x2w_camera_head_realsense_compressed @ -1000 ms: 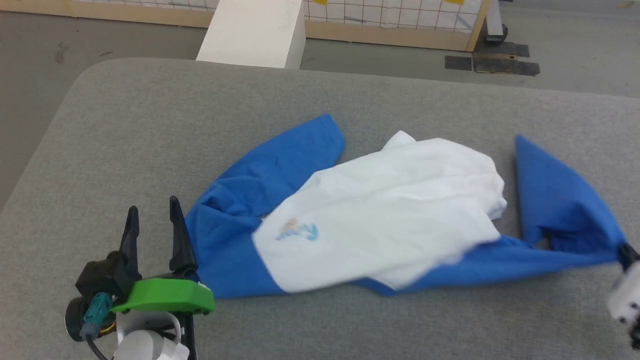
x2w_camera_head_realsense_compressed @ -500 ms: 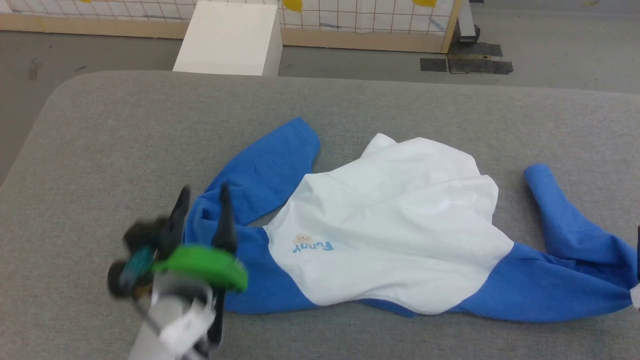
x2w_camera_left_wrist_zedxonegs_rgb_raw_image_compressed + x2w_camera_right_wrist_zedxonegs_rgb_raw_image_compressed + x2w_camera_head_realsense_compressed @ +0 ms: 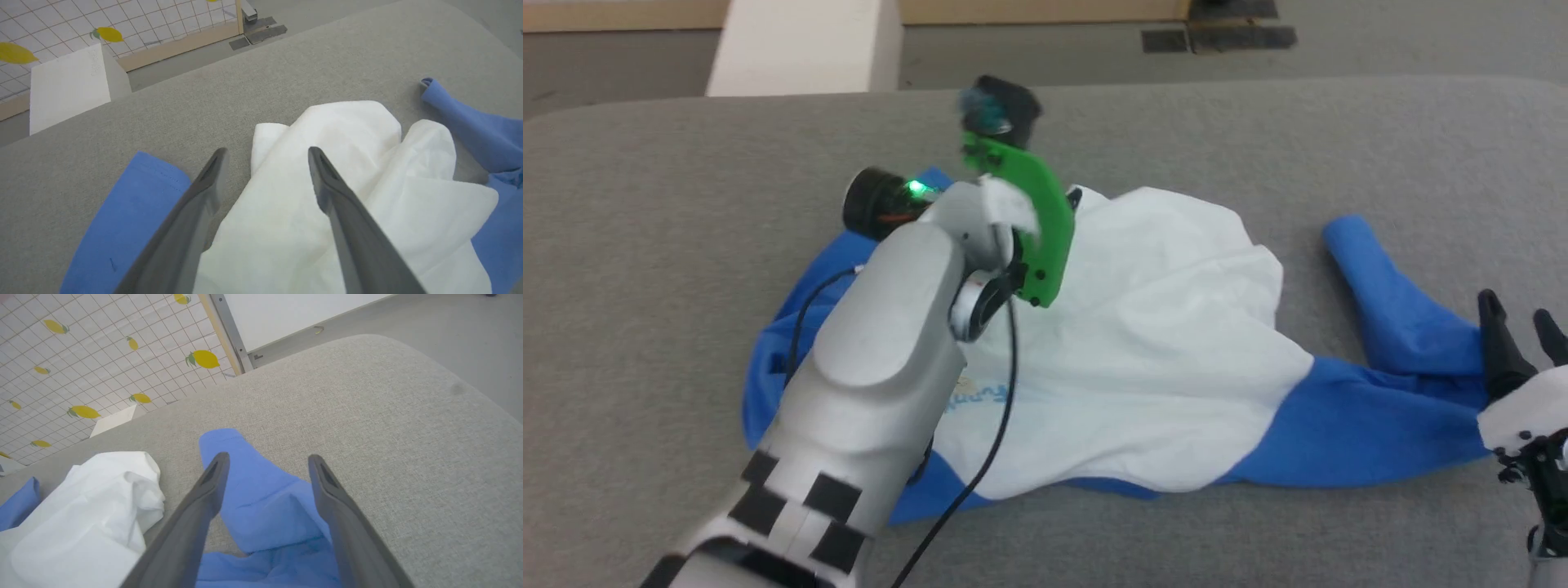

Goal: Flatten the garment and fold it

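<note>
Left gripper [image 3: 265,152] has swung over the garment [image 3: 367,163], jaws apart

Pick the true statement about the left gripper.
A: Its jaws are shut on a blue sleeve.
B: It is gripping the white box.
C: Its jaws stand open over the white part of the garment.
C: in the left wrist view the left gripper has its jaws spread wide over the white part of the garment, with nothing pinched between them.
</note>
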